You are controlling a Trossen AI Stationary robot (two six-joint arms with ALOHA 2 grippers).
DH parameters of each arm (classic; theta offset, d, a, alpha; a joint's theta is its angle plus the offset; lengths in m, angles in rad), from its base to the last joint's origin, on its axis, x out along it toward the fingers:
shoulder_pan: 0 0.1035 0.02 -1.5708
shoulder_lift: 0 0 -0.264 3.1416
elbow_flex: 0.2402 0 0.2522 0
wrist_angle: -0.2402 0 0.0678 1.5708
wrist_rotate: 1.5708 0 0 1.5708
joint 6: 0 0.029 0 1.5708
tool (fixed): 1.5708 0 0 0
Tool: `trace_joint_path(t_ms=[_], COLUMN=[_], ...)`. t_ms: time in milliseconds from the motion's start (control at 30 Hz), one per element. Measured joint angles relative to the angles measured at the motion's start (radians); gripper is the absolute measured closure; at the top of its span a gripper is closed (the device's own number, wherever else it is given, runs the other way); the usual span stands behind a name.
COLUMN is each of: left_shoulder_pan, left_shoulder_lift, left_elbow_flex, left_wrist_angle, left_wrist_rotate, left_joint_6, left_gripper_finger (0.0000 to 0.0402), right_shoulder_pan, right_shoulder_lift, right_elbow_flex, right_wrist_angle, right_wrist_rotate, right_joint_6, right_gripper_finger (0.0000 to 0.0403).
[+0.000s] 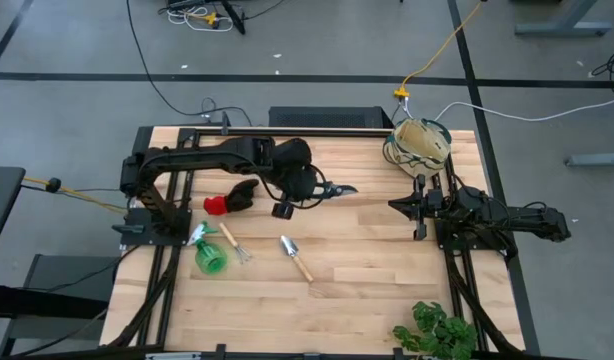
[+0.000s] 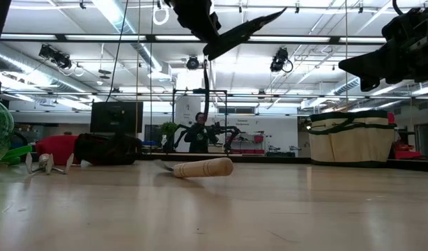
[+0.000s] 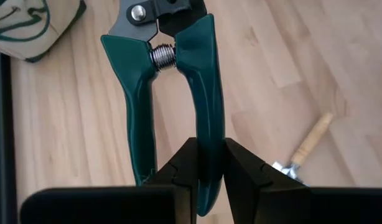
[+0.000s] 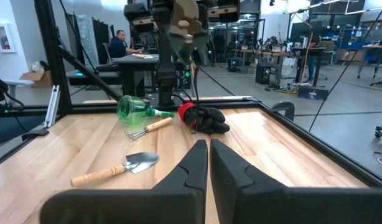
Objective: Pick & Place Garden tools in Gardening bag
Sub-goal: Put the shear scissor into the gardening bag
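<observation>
My left gripper hangs over the table's middle, shut on the pruning shears, which have dark green handles and a spring. The gardening bag, beige with a dark rim, stands on its base at the far right. The red-and-black glove, the green spray bottle, the mini rake and the wooden-handled trowel lie flat on the table. My right gripper waits shut at the right side, level above the table. My left gripper pinches one handle of the shears, toward its free end, between its two fingers. The other handle stays outside the fingers. The gripper slants down from above. The shears hang clear of the table, blades toward the right.
A leafy green plant sits at the near right corner. Black frame rails run along the table's left and right sides. Bare wood lies between the trowel and the plant. A person sits at a desk beyond the table.
</observation>
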Motion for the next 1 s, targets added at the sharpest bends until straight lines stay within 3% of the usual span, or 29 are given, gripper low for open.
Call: trace_joint_path(t_ms=[433, 733, 1000], left_shoulder_pan=[-0.017, -0.017, -0.016], left_shoulder_lift=[0.000, 0.000, 0.000], left_elbow_flex=[0.000, 0.000, 0.000], left_wrist_angle=[0.131, 0.224, 0.226], left_wrist_rotate=[0.055, 0.067, 0.068], left_joint_6=[-0.154, -0.161, -0.177], left_gripper_finger=[0.0345, 0.0345, 0.0345], right_shoulder_pan=[0.000, 0.000, 0.000], right_shoulder_lift=[0.000, 0.000, 0.000], right_elbow_flex=[0.000, 0.000, 0.000], right_wrist_angle=[0.000, 0.002, 0.003], right_wrist_rotate=[0.000, 0.000, 0.000], right_joint_6=[0.000, 0.002, 0.128], right_gripper_finger=[0.0382, 0.0382, 0.0382])
